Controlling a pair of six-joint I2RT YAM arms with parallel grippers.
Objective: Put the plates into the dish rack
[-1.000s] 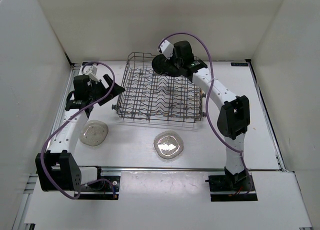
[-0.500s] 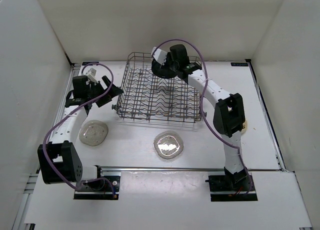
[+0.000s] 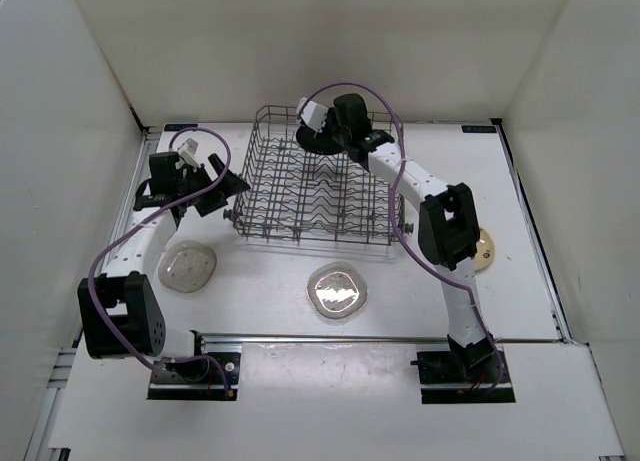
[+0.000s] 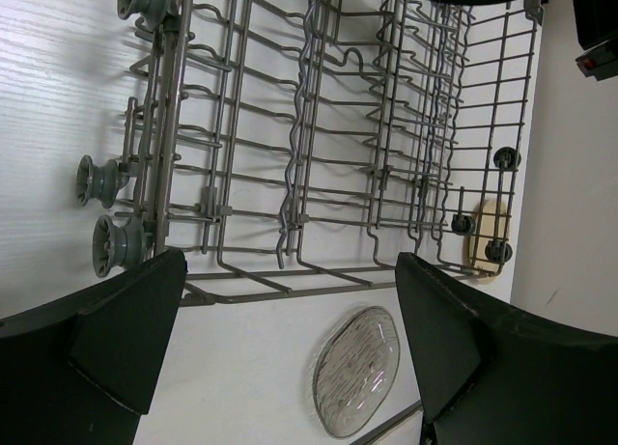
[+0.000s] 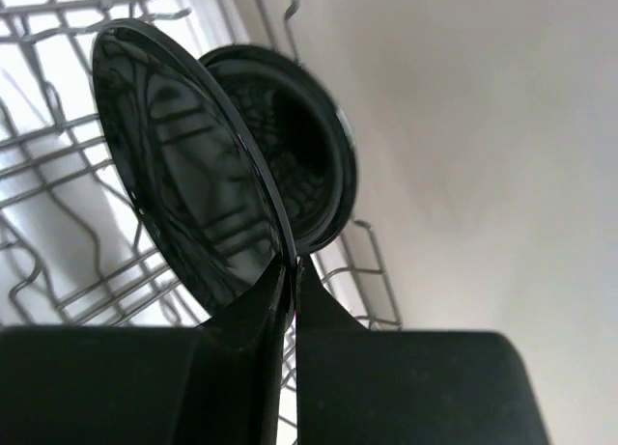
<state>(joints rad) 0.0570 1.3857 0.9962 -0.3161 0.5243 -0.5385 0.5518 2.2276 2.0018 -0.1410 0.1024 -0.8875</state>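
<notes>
Right claw (image 5: 293, 271) grips black plate (image 5: 188, 184) by its rim, over dish rack (image 3: 320, 243).

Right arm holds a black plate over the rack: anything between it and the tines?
Nothing visible blocks it. The held black plate, pinched in the right gripper, hangs over the dish rack's far end. A second black plate stands close behind it, beside the path rather than across.
</notes>
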